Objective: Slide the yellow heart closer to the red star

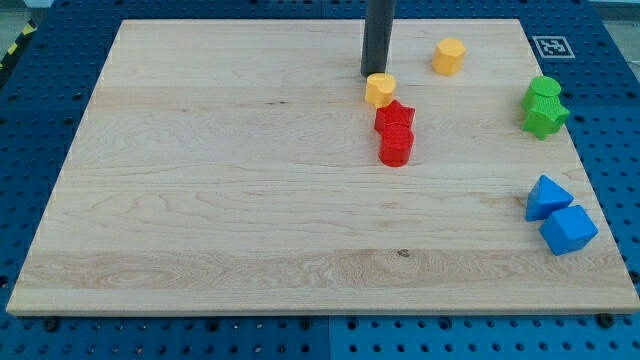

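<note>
The yellow heart [380,90] lies near the view's top centre of the wooden board [200,180], touching the upper left of the red star [394,117]. My tip [371,75] stands just above and slightly left of the yellow heart, at or very close to its upper edge. A red block of unclear shape [397,147] sits right below the red star, touching it.
A second yellow block [449,56] lies to the upper right of the tip. Two green blocks [543,106] sit together at the view's right edge. A blue triangle [547,196] and a blue cube [568,230] sit at the lower right.
</note>
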You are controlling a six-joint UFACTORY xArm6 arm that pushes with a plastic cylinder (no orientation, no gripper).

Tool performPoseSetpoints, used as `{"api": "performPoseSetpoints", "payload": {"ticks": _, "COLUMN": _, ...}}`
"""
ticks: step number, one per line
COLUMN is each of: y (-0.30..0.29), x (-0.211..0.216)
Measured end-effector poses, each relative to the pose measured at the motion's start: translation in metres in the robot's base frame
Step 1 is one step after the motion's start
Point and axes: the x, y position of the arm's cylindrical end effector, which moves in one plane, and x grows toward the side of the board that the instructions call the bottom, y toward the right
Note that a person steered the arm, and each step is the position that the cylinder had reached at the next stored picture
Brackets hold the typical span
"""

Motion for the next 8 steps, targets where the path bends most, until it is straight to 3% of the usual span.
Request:
{"api": "performPoseSetpoints", "payload": {"ticks": 2, "y": -0.031, "x": 0.014}}
{"api": "performPoseSetpoints", "payload": {"ticks": 8, "y": 0.006, "x": 0.023}}
